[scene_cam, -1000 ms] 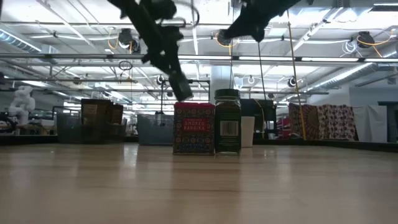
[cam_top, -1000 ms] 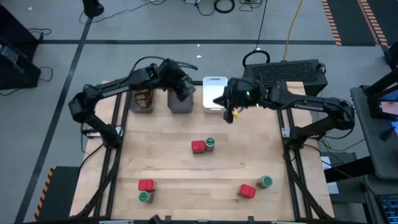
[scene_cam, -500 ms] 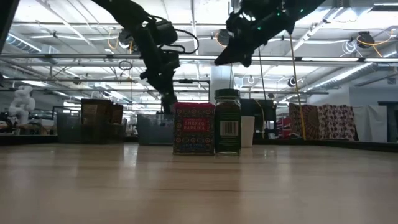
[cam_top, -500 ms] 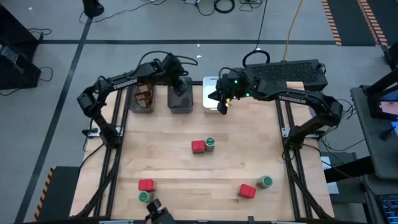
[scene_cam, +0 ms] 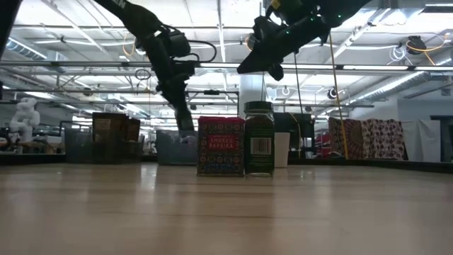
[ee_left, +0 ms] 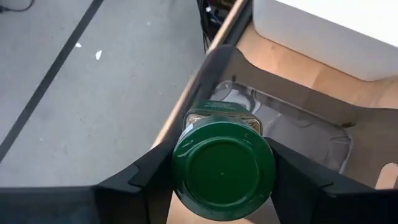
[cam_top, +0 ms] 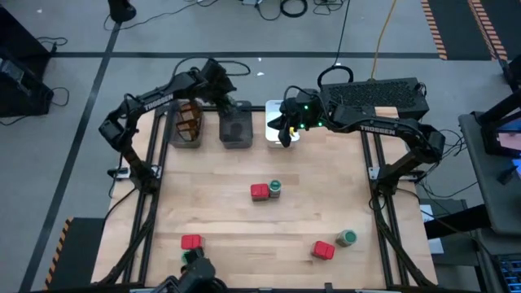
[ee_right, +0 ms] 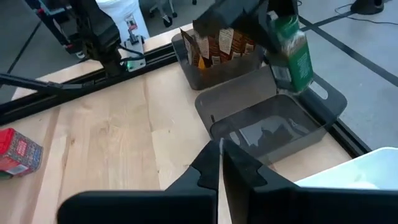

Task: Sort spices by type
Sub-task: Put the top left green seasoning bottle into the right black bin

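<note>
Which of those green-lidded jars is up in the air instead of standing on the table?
The jar held in the left pincer over the middle grey bin; the other green-lidded jars stand on the table beside red tins.

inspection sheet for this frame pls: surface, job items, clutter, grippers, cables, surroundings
Surface: wooden table, bare between items.
Job's things: green-lidded jar in left gripper above middle grey bin; brown packets in left grey bin; red tin beside jar at centre.
Clutter: nothing seen.
Grippers: left shut on jar; right gripper shut, empty, over white bin.
Cables: coils on floor.
Surroundings: workshop behind.
</note>
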### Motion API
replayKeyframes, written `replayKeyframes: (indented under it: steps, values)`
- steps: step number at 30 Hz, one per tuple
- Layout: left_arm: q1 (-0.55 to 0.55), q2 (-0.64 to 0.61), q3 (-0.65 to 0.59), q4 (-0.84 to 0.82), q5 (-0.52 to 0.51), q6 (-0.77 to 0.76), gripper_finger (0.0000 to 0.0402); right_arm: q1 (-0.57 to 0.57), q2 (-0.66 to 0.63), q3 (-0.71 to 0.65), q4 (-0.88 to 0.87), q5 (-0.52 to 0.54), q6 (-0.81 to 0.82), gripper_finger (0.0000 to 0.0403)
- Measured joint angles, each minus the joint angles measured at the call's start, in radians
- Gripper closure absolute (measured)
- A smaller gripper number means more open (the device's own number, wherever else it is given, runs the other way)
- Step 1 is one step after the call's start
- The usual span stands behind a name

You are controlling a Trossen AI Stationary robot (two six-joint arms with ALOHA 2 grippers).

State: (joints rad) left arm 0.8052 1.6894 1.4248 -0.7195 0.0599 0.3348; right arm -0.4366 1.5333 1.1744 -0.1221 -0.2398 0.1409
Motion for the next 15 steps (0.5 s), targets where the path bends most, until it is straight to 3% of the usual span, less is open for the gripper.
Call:
replayKeyframes:
  steps: [9,15]
  values:
    - [0.071,0.023,0.019,-0.052,0.106,0.119,0.019,0.001,0.0,0.0,-0.001,0.002,0.027,0.0403]
    - [0.078,0.066,0.019,-0.095,0.115,0.201,0.019,0.013,0.0,0.0,-0.005,0.002,0.031,0.0403]
